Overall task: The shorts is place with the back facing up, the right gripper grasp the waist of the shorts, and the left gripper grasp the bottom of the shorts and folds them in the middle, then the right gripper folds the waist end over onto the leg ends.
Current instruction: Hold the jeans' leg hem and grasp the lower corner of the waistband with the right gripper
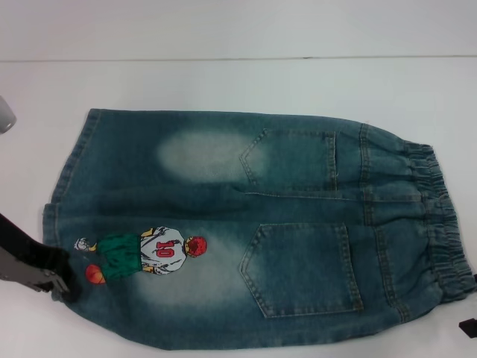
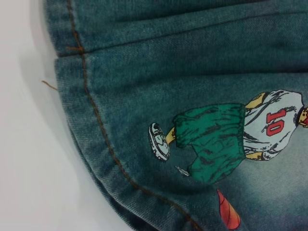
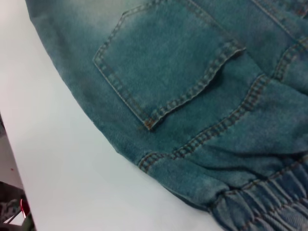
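The shorts (image 1: 246, 224) lie flat, back up, across the white table (image 1: 223, 82). Their bottom, the stitched leg hems (image 1: 63, 186), points to the left, with the cartoon player numbered 10 (image 1: 160, 252) just beside it. The ruffled waist end (image 1: 440, 224) with two patch pockets (image 1: 302, 270) lies to the right. My left gripper (image 1: 59, 283) is at the near-left hem corner, its black tip against the denim edge. The left wrist view shows the hem (image 2: 91, 110) and the print (image 2: 226, 139) close up. Only a black bit of my right gripper (image 1: 468, 327) shows by the waist's near corner. The right wrist view shows a pocket (image 3: 163, 62) and the elastic band (image 3: 264, 202).
Bare white table surrounds the shorts. The table's far edge (image 1: 238, 58) runs across the top of the head view. A pale rounded object (image 1: 4, 114) pokes in at the far left.
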Robot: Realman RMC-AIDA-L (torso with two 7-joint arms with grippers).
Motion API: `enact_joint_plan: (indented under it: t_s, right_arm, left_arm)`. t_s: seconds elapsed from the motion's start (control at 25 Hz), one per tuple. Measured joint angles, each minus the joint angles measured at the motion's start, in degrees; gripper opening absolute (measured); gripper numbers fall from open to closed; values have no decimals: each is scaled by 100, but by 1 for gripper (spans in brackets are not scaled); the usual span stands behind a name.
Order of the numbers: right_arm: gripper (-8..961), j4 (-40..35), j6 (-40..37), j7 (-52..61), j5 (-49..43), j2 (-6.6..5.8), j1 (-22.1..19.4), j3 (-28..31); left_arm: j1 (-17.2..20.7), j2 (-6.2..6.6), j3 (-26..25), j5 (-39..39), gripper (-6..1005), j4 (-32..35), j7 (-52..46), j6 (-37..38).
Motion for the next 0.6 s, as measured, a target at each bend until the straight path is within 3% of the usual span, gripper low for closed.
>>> enact_joint_plan:
  t_s: [0.6]
  right_arm:
    - [860,91,48,-405,113,61,49,12]
  left_arm:
    - [-44,-9,103,0,102,-68,-21,-37]
